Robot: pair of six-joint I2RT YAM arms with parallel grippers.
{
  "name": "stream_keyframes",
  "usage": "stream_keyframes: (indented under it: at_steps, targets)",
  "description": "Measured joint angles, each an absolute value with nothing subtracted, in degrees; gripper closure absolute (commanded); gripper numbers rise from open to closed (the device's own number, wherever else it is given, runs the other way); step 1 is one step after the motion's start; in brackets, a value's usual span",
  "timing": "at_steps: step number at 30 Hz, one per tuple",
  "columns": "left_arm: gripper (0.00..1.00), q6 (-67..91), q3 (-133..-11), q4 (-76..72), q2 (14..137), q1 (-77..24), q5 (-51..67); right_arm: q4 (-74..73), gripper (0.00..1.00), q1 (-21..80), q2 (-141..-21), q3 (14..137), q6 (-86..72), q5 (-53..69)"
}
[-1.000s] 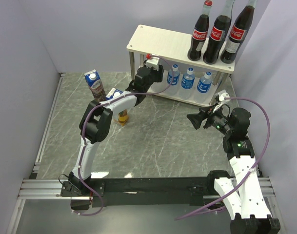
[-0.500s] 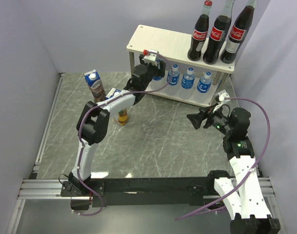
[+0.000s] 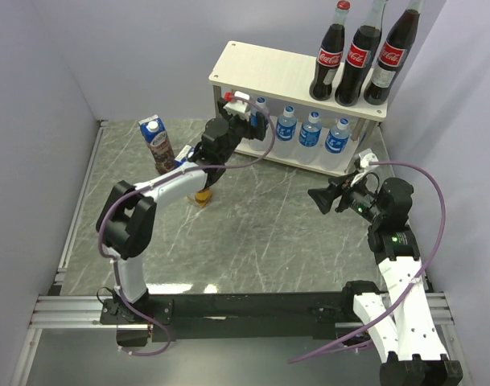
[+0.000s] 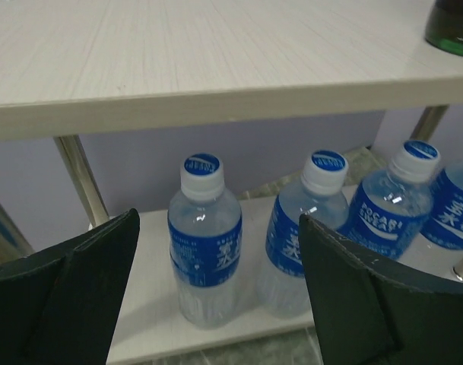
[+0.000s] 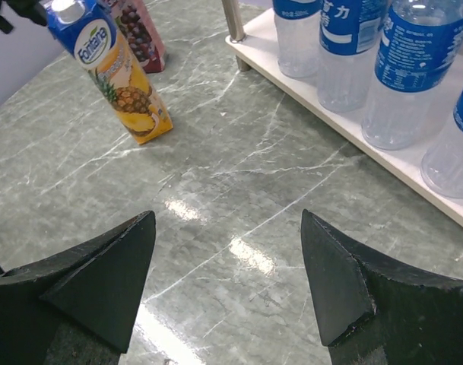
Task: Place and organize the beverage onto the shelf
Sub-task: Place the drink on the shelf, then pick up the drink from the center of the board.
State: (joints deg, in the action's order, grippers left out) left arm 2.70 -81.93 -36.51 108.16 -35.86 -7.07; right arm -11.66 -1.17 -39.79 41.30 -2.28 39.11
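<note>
On pale wood shelf (image 4: pixel 216 61), clear plastic bottles (image 4: pixel 204 243)

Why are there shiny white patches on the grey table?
Right wrist view: light glares off the glossy table, leaving three white patches. Left wrist view: no glare; the water bottles are sharp, the left pincer's fingers dark and soft-edged.

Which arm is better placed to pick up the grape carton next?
Probably left: the grape carton stands on the left half of the table, nearer the left gripper, which is open by the shelf. The right gripper, also open, sits farther away.
</note>
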Motion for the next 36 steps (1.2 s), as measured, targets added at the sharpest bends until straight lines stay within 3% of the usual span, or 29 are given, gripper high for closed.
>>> stream_keyframes:
  at_steps: [3, 15, 25, 30, 36]
  targets:
    - [0.01, 2.5, -78.5, -34.5, 104.2, -36.0, -5.8, -11.8, 0.17, -1.2, -39.8, 41.3, -0.7, 40.4]
    - [0.00, 4.8, -63.9, -20.4, 75.2, -36.1, -0.3, -16.0, 0.16, -1.2, -41.2, 42.2, 8.4, 49.5]
    - [0.00, 27.0, -49.0, -4.5, 51.4, -36.0, -15.0, -17.1, 0.17, -1.2, -41.8, 42.2, 10.2, 53.6]
    - [0.01, 33.7, -45.7, 2.4, 48.8, -36.0, -18.3, -17.1, 0.17, -1.2, -41.9, 42.2, 10.2, 53.7]
    - [0.00, 30.7, -42.7, 5.0, 51.9, -36.0, -18.6, -17.1, 0.17, -1.2, -41.9, 42.2, 10.2, 54.0]
